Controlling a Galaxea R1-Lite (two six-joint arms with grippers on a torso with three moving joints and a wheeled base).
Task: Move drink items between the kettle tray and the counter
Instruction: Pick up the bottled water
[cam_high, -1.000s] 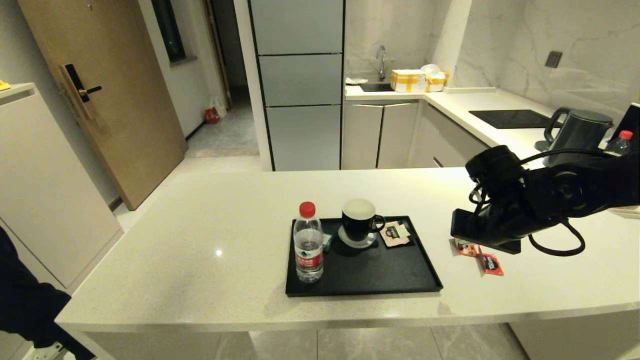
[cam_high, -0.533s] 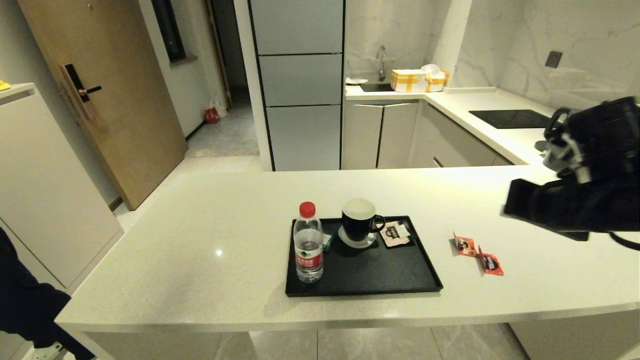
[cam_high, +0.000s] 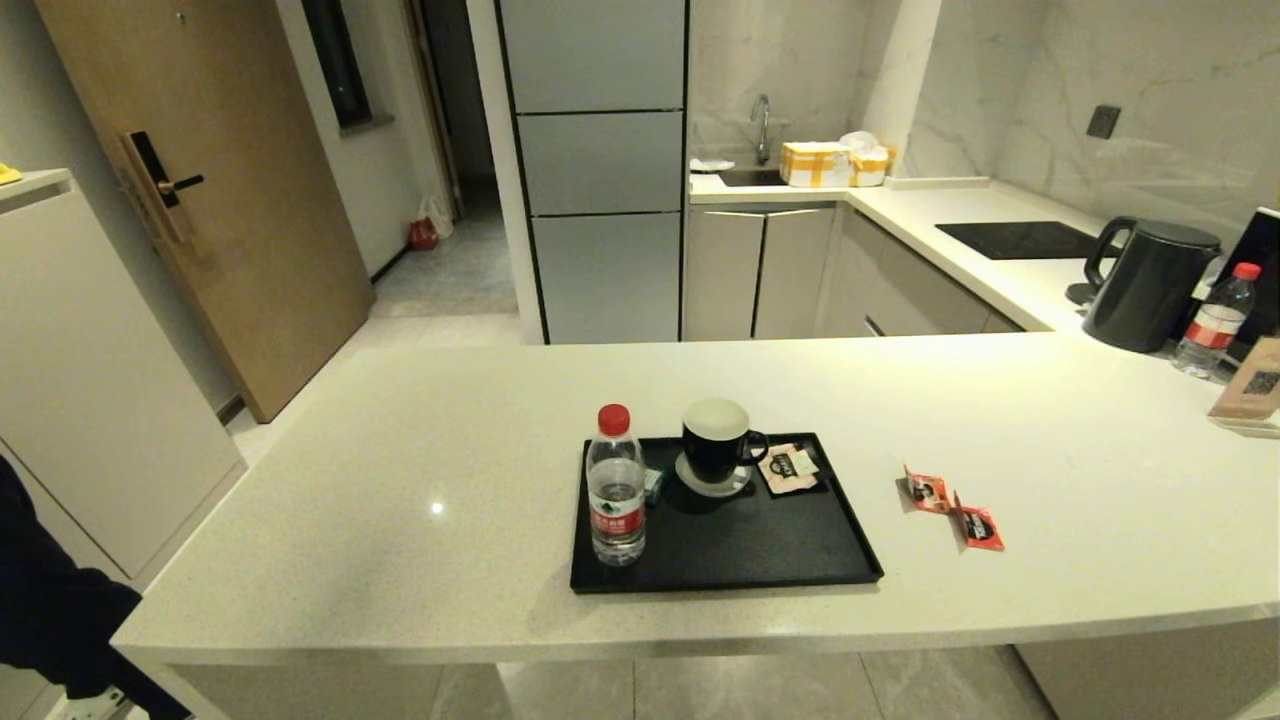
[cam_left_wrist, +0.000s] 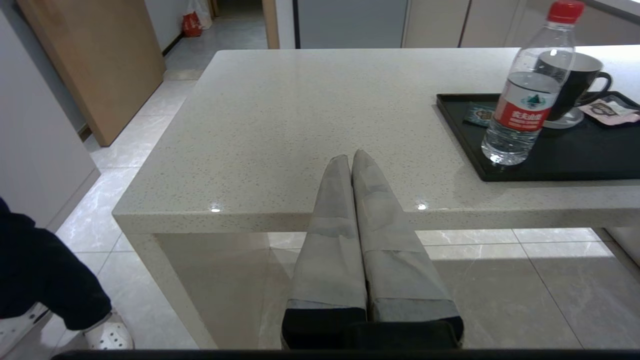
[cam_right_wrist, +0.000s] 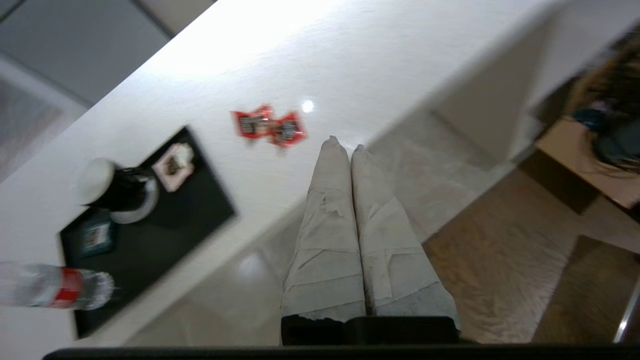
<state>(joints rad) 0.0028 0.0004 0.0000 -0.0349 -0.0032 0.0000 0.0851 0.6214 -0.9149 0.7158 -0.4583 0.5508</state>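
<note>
The clear water bottle (cam_high: 616, 487) with red cap and red label stands upright at the front left of the black kettle tray (cam_high: 790, 565). Two shiny red sachets (cam_high: 953, 508) lie on the off-white counter (cam_high: 400, 480) to the right of the tray. Neither arm shows in the head view. My left gripper (cam_left_wrist: 351, 156) is shut and empty, low at the counter's front edge, left of the bottle (cam_left_wrist: 529, 95). My right gripper (cam_right_wrist: 343, 145) is shut and empty, pulled back off the counter's edge near the sachets (cam_right_wrist: 269, 126).
A black mug (cam_high: 718, 440) on a saucer and pale packets (cam_high: 790, 466) sit at the back of the tray. A black kettle (cam_high: 1148, 285), a second bottle (cam_high: 1214, 322) and a small card stand (cam_high: 1248, 385) are at the far right. A cooktop (cam_high: 1015, 238) lies behind.
My right arm has drawn back from above the sachets, rightward and out of the head view. The sachets, bottle and tray have stayed in place.
</note>
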